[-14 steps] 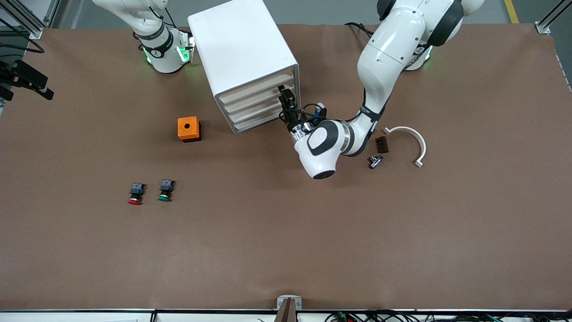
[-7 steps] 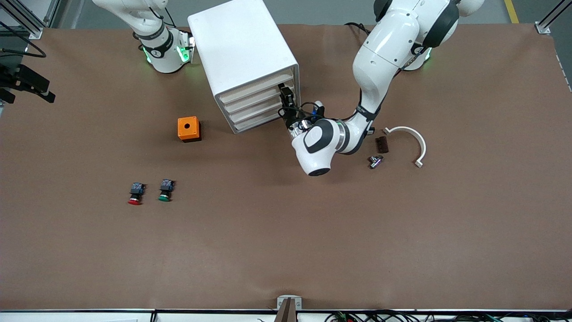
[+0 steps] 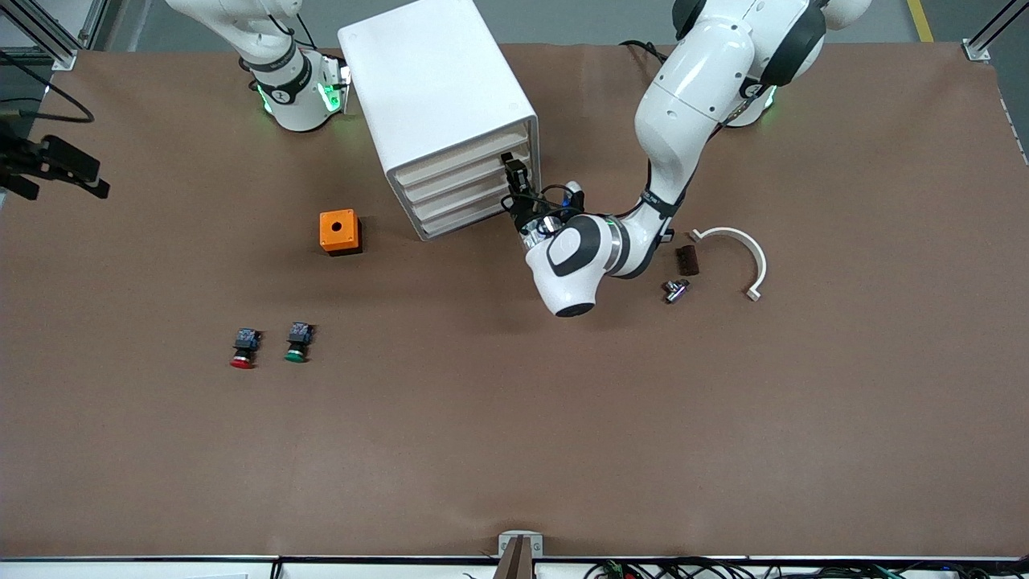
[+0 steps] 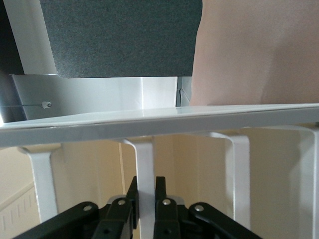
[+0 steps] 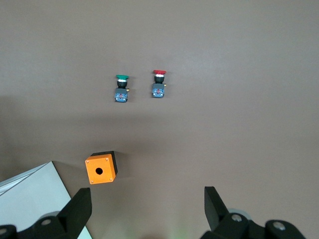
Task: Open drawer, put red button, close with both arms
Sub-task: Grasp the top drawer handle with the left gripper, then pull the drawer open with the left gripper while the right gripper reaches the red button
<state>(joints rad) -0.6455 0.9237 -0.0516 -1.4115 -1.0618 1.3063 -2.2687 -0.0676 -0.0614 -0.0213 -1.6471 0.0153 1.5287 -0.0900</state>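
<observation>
Brown tabletop point(image 3: 514, 418) is carrying the red button point(image 3: 243, 349) near the right arm's end, while the left gripper point(image 3: 515, 178) is pinching a drawer handle point(image 4: 145, 174) on the white cabinet point(image 3: 438, 112), and the right gripper point(image 5: 149, 209) is waiting spread above.

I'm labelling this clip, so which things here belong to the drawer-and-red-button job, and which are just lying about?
Part of the job:
- drawer cabinet
- red button, on the table
- left gripper, shut on a drawer handle
- right gripper, open, waiting high over the table

Lying about:
- green button
- orange box
- white curved clamp
- small brown block
- small metal part
</observation>
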